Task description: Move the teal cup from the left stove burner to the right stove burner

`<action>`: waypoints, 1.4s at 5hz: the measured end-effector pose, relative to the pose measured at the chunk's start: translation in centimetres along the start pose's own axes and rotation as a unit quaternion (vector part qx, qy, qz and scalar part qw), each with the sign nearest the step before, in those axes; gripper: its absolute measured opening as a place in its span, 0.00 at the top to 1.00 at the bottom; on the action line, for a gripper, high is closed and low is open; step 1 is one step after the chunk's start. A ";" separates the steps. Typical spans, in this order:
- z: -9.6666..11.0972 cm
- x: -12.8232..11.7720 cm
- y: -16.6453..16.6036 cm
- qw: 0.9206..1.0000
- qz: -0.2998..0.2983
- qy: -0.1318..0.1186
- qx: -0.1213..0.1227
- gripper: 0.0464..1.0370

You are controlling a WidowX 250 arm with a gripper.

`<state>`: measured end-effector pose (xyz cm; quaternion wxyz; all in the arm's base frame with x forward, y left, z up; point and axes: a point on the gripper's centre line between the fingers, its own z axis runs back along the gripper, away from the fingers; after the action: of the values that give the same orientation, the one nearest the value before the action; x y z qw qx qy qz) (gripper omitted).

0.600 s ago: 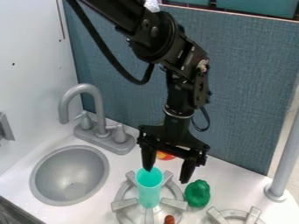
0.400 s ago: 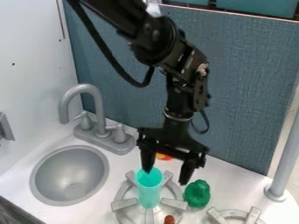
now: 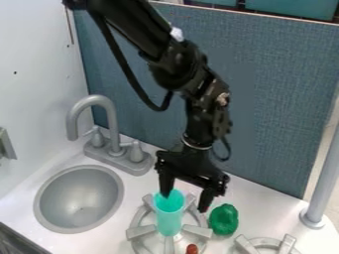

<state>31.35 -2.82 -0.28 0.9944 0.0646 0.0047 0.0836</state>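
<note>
The black gripper hangs open over the left burner, its fingers spread apart. One fingertip is at the rim of the turquoise cup; whether it touches or enters the cup I cannot tell. The other fingertip is to the cup's right, close to the green pepper-like object. The cup stands upright on the burner. A small reddish-brown thing lies in front of the cup, at the bottom of the view.
A grey sink basin and its faucet are on the left. A second burner is at the bottom right. A grey post rises at the right edge, and a blue panel stands behind the counter.
The gripper has moved down and slightly left, with its fingers still apart. The orange-red thing seen behind it earlier is now hidden. Cup and green object have stayed put.
</note>
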 end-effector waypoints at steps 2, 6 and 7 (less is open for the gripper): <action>-2.1 1.4 0.7 0.999 0.001 0.034 0.036 0.04; -5.6 2.0 0.0 0.999 -0.002 0.044 -0.007 0.38; -5.5 1.9 0.0 0.999 -0.001 0.050 -0.004 0.67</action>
<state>33.13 -1.75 -5.73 0.9932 0.0568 0.0545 0.0859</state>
